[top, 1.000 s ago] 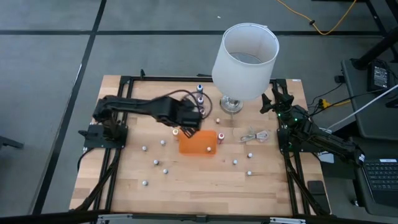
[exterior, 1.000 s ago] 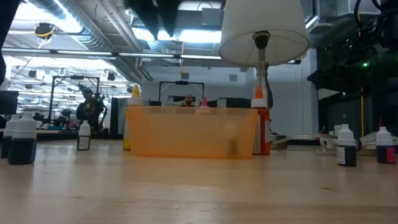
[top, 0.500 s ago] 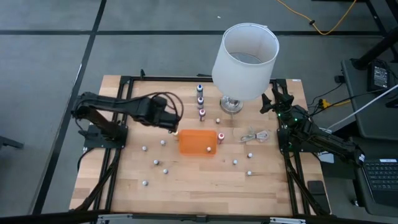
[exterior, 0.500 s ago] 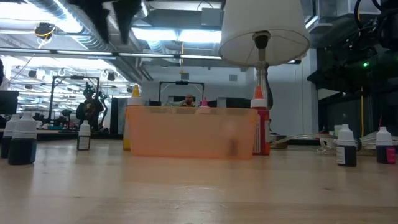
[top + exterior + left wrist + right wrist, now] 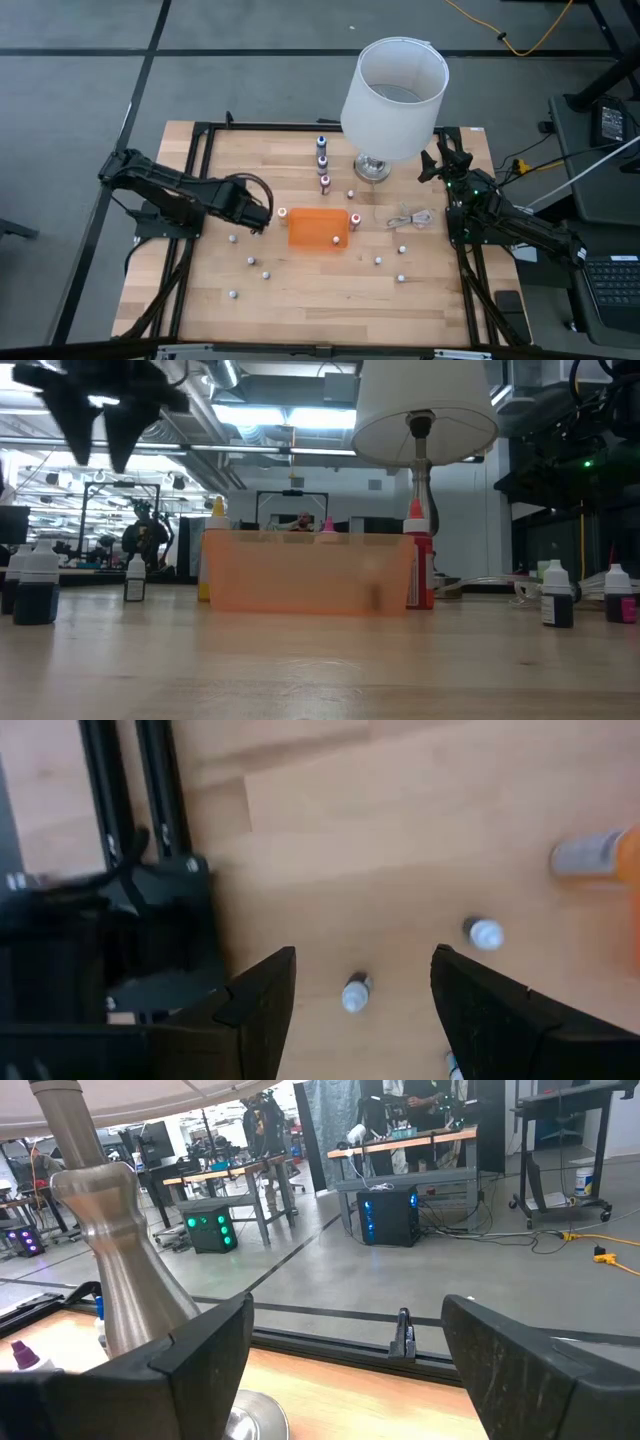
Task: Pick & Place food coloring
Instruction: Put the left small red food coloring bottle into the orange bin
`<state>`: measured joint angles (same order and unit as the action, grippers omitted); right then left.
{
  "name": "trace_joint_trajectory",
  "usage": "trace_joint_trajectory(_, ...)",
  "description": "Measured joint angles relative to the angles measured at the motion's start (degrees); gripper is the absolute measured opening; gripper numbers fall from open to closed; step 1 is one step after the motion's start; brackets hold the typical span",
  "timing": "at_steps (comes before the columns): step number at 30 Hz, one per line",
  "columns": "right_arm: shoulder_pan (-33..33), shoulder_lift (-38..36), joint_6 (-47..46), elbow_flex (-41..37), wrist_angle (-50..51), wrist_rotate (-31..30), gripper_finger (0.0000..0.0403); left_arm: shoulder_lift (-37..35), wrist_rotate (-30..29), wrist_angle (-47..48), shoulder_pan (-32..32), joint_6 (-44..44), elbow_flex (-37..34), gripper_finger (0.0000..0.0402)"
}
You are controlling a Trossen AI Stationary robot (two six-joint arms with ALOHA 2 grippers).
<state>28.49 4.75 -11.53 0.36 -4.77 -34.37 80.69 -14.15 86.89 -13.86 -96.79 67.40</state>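
Nearest the front edge of the table (image 5: 300, 300), at about 7 o'clock from the orange tray (image 5: 318, 228), small capped bottles (image 5: 250, 262) of food coloring lie scattered on the bare wood, with a few more at 4 o'clock from the tray. At mid-table the tray holds one bottle (image 5: 336, 240) near its right front corner, while another stands just beside its left end and a red one (image 5: 355, 221) just beside its right end. At 9 o'clock from the tray the left gripper (image 5: 252, 216) hangs above the table with its fingers spread and nothing between them; its wrist view looks down on two loose bottles (image 5: 355, 993) between the fingers. At 3 o'clock from the tray lies a coiled white cable (image 5: 410, 218). Farther back, at 12 o'clock, three bottles (image 5: 322, 162) stand in a line, beside the lamp (image 5: 393, 90) with its wide white shade. At the right edge the right gripper (image 5: 437, 165) waits by the lamp base, fingers spread and empty.
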Motion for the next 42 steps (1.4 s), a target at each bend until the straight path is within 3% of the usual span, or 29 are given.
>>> trace_joint_trajectory(16,-0.02,0.00,0.00,-0.02,0.00,0.00,0.0323,-0.40,9.91,-17.00,-5.49,-3.91,-16.91,0.0221)
trace_joint_trajectory(25,0.00,0.00,0.02,0.00,0.01,0.00,0.0323,-0.40,11.25,-29.03,-6.68,-4.52,-25.11,0.0221)
trace_joint_trajectory(30,-0.01,0.00,0.01,0.00,0.00,0.00,0.0323,-0.38,11.56,-30.50,-6.70,-4.51,-26.75,0.0216)
trace_joint_trajectory(34,-0.02,0.00,0.00,0.00,0.00,0.00,0.0323,-0.38,11.13,-30.55,-6.68,-3.37,-26.75,0.0192)
trace_joint_trajectory(42,-0.02,0.00,0.00,-0.01,0.00,0.00,0.0323,-0.38,11.24,-30.55,-6.68,-2.50,-26.75,0.0103)
